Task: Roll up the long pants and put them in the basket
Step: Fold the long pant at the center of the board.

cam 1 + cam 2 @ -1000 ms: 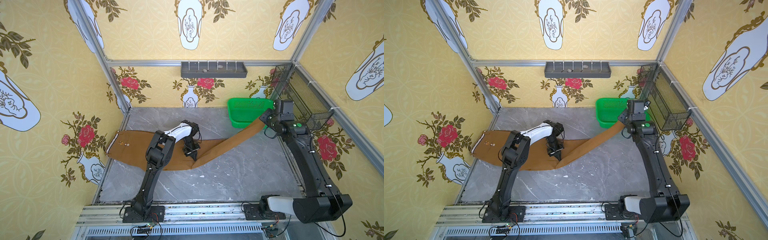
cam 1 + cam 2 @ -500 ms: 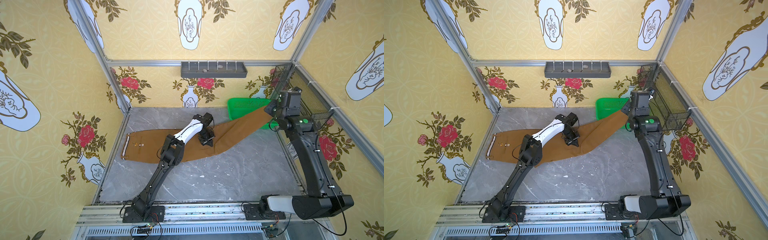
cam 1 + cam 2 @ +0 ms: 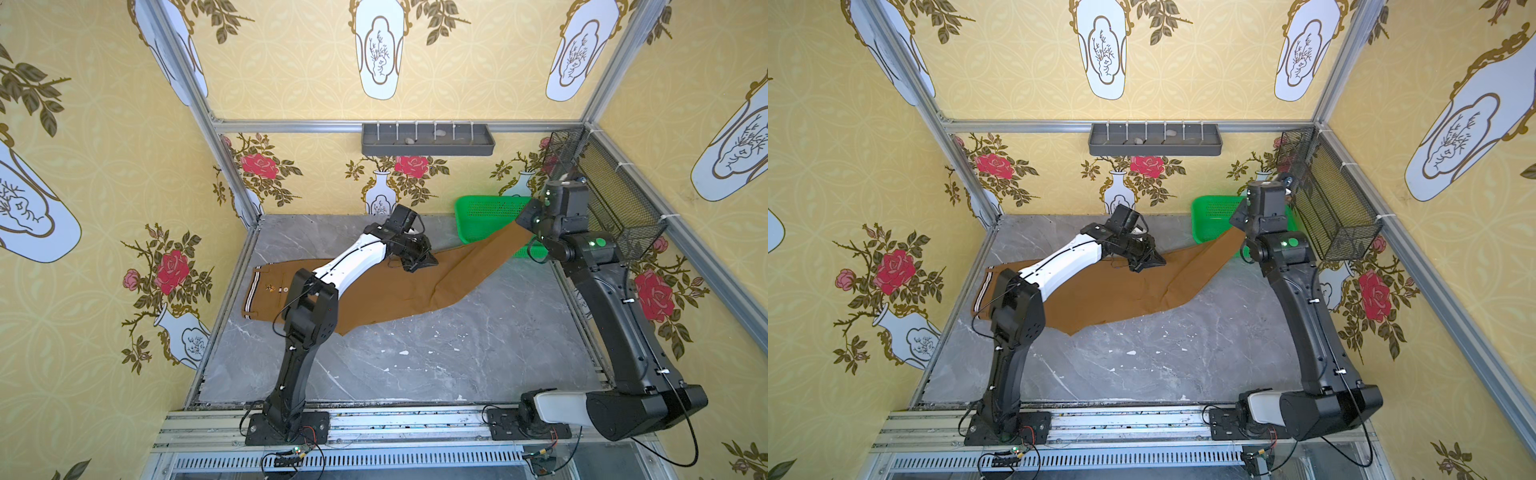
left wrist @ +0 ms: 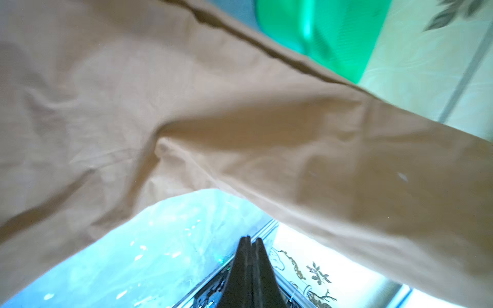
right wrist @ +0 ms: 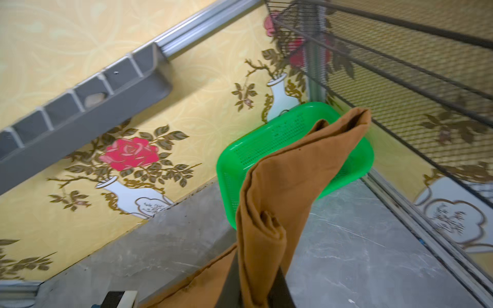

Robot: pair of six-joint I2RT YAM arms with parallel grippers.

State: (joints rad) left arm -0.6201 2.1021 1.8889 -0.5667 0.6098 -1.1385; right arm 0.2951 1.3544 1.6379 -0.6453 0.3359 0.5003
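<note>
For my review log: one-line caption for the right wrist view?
Right jaws grip the pants by a leg end, held up before the green tray.

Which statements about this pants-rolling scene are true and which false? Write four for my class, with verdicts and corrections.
The right gripper is shut on a leg end of the long pants. True.
The left gripper grips the waistband. False: its jaws are shut on nothing above the pants' middle; the waistband lies free.
The green basket sits at the table's far edge, near the right gripper. True.
The pants are rolled up. False: they lie unrolled, one leg end lifted.
</note>
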